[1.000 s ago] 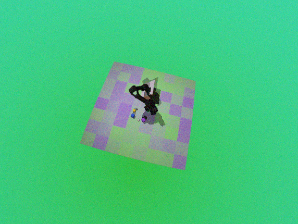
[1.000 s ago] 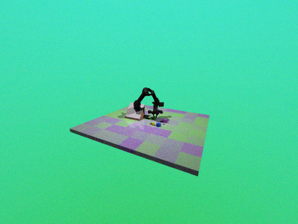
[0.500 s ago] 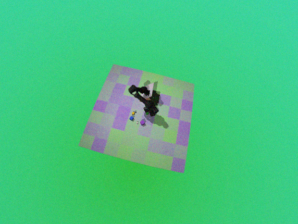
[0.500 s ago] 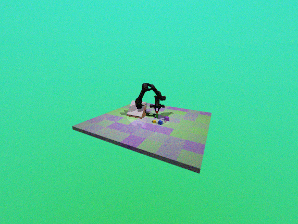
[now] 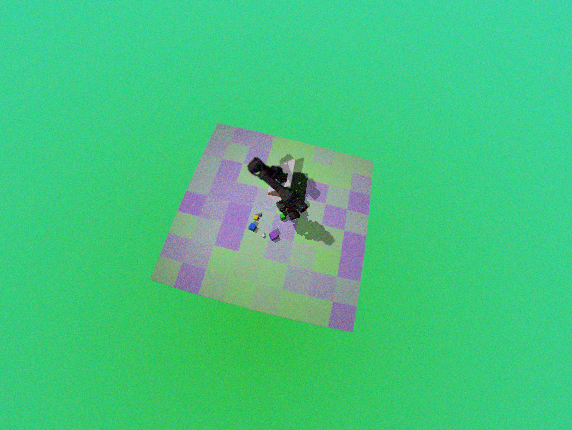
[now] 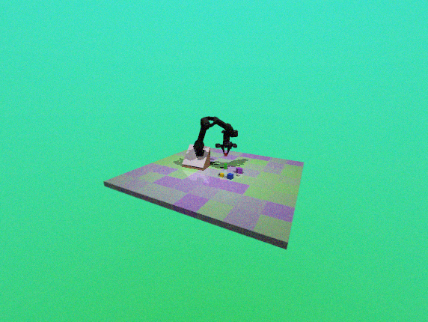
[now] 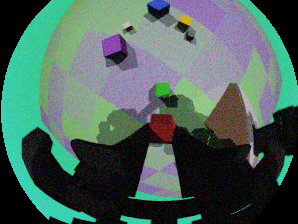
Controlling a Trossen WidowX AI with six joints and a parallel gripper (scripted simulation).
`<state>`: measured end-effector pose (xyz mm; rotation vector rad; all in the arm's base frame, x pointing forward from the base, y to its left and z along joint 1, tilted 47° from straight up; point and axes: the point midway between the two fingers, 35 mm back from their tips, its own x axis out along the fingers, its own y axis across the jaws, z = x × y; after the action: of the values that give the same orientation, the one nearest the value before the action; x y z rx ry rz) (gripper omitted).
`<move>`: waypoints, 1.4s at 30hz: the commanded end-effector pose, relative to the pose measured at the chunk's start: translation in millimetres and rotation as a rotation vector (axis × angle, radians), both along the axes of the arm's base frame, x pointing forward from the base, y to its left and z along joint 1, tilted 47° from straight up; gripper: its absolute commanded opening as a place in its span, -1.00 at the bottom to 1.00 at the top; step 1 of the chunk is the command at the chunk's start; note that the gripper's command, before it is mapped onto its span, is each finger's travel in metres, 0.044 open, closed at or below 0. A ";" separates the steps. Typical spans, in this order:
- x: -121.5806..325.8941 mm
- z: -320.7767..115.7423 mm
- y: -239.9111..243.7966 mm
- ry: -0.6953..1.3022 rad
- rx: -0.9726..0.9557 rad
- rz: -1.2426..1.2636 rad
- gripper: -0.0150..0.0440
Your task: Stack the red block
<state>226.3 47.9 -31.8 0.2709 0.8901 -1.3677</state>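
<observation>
One step looked done: my gripper (image 7: 160, 127) pinched the red block (image 7: 161, 127), lifted off the board above and short of the green tower (image 7: 162, 90). Carrying it over, setting it down and releasing were left.

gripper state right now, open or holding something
Gripper: shut on the red block, lifted off the board above the green tower.
</observation>
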 end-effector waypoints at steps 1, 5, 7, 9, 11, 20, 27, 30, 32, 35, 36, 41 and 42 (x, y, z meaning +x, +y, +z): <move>-0.1 3.7 4.1 -0.001 0.005 -0.008 -0.49; 0.5 4.5 3.3 -0.001 0.005 -0.008 -0.49; 3.2 9.8 -1.7 -0.001 0.005 -0.008 -0.49; 7.0 18.1 -10.0 -0.001 0.004 -0.008 -0.49; 10.0 25.6 -17.5 -0.001 0.003 -0.008 -0.49; 10.4 15.0 -34.0 -0.001 0.003 -0.008 -0.49; 8.5 3.1 -47.4 -0.001 0.001 -0.008 -0.49; 8.4 -0.2 -50.8 -0.001 0.001 -0.008 -0.49; 8.2 -4.9 -55.8 -0.001 0.001 -0.008 -0.49; 7.3 -13.0 -64.7 -0.001 0.000 -0.008 -0.49; 6.9 -15.4 -67.5 -0.001 0.000 -0.008 -0.49; 6.6 -17.2 -69.6 -0.001 -0.001 -0.008 -0.49; 6.6 -17.2 -69.6 -0.001 -0.001 -0.008 -0.49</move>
<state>233.4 -19.1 -47.4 0.2842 0.8911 -1.3789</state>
